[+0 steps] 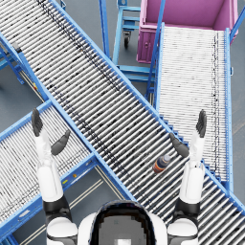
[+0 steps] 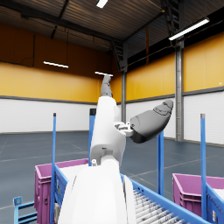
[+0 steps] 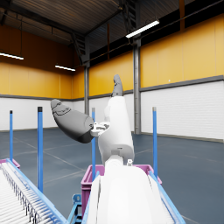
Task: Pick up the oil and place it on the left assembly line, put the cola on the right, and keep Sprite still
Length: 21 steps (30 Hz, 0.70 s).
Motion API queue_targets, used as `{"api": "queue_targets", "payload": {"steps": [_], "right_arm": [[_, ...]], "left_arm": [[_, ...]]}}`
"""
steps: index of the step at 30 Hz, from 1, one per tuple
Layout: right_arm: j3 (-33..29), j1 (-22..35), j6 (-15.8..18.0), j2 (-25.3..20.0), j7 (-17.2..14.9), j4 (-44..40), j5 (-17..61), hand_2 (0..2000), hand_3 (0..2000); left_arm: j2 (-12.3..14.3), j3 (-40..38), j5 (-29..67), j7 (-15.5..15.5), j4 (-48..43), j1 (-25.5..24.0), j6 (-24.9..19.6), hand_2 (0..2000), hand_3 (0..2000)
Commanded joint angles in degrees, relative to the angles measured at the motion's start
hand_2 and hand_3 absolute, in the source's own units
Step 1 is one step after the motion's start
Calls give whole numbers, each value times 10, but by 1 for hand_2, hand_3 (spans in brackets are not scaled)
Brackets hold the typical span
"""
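Here, both hands are raised with fingers spread, and neither holds or touches anything.

In the head view the left hand [image 1: 44,139] sits at the left of the frame, its dark fingers pointing up the picture and its thumb splayed toward the centre. It shows over the left conveyor [image 1: 19,158], the roller belt in the lower left. The left wrist view shows the same hand [image 2: 111,127] spread wide against the warehouse wall, with nothing between thumb and fingers.

The right hand [image 1: 194,142] mirrors it at the right of the frame, fingers up and thumb angled inward, over the blue rail where the central conveyor [image 1: 95,95] meets the right conveyor [image 1: 191,81]. The right wrist view shows this hand [image 3: 114,124] just as spread and empty.

A single small bottle [image 1: 161,163] lies tilted on the rollers of the central conveyor, lower right of the middle. It is near the right thumb but apart from it. It looks dark with an orange-red band and a greyish top; which product it is cannot be told.

A pink bin [image 1: 191,12] stands at the far end of the right conveyor, in the upper right.
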Motion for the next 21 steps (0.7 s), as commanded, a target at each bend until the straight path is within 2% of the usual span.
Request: {"api": "queue_targets", "payload": {"steps": [1, 13, 21], "right_arm": [[0, 1, 0, 0, 0, -1, 0, 0, 0], [0, 3, 0, -4, 0, -9, 0, 0, 0], [8, -28, 0, -14, 0, 9, 0, 0, 0]], "left_arm": [[0, 0, 0, 0, 0, 0, 0, 0, 0], [6, 10, 0, 0, -7, -5, 0, 0, 0], [12, 19, 0, 0, -10, -19, 0, 0, 0]]}}
